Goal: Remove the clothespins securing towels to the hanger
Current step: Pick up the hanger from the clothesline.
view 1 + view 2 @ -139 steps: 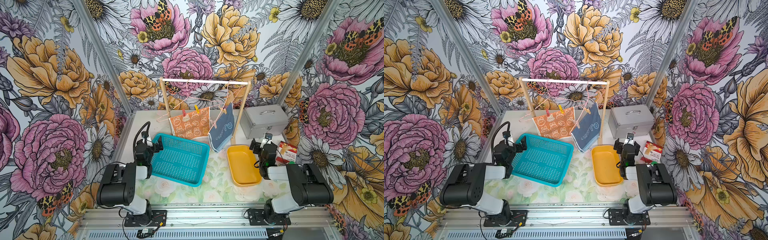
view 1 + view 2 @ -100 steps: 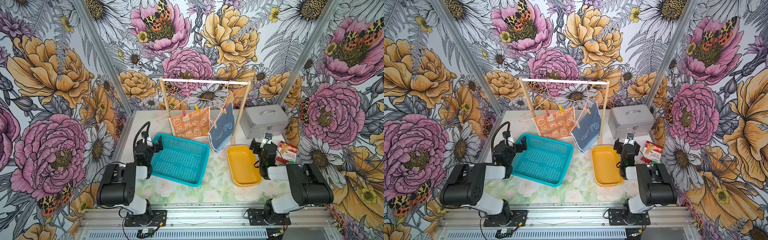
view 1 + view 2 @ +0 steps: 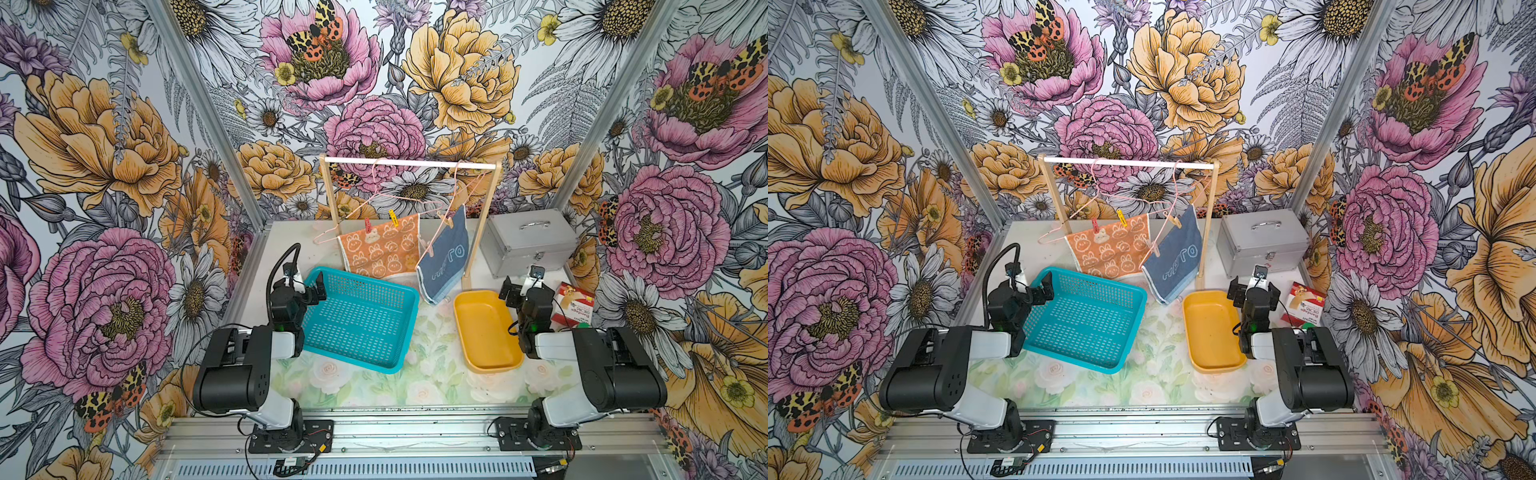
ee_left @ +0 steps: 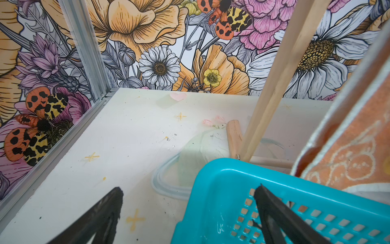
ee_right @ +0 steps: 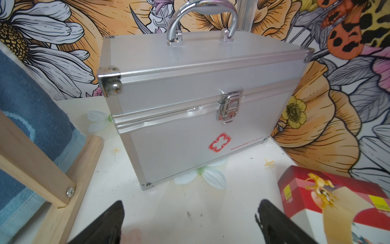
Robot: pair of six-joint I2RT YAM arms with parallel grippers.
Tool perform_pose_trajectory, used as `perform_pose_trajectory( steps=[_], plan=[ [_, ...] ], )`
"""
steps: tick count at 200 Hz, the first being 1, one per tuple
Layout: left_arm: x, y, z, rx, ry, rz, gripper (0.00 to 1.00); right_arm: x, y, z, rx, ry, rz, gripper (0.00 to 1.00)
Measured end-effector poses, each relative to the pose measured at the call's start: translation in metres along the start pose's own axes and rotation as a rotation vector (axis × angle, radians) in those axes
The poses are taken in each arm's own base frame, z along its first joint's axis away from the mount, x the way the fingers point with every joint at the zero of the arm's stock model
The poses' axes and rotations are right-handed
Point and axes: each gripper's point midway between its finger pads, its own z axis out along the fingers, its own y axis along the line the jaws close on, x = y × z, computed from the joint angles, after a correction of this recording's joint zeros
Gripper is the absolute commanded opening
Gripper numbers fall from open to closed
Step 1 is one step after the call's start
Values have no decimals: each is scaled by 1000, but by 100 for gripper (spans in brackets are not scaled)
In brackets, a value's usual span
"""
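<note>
Change: none. We see left end effector (image 3: 305, 288) and right end effector (image 3: 523, 291) wide open, empty; four clothespins (image 3: 367, 225) still pin towels (image 3: 380, 251).

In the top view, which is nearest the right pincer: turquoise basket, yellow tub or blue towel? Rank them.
1. The yellow tub, beside the right pincer.
2. The blue towel, hanging farther back.
3. The turquoise basket, over on the left side.

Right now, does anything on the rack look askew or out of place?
Yes. The orange towel sits toward one end of its hanger, whose bare end droops; the blue towel slants steeply, lower corner near the yellow tray. Nothing looks spilled or damaged.
</note>
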Motion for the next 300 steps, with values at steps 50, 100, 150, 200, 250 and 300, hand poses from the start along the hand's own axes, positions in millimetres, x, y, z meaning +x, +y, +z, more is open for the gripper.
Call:
perform_pose_trajectory(
  steps=[50,100,150,200,250,300],
  plan=[
    [0,0,0,1,0,0,98,-1,0,0,0,-2,0,95],
    [-5,7,-4,-15,-2,-18,90,-5,2,0,2,26,-23,86],
    [-53,-15,-32,-31,-99,38,91,-84,2,-20,37,-25,12,80],
    [-87,-37,-53,-25,-146,59,91,-134,21,-60,16,-23,0,76],
    [-115,-72,-65,81,-177,28,91,-176,43,-102,-56,-61,-8,71],
    [-101,-123,-64,297,-98,38,91,-204,86,-125,-165,-58,-45,69]
  ],
)
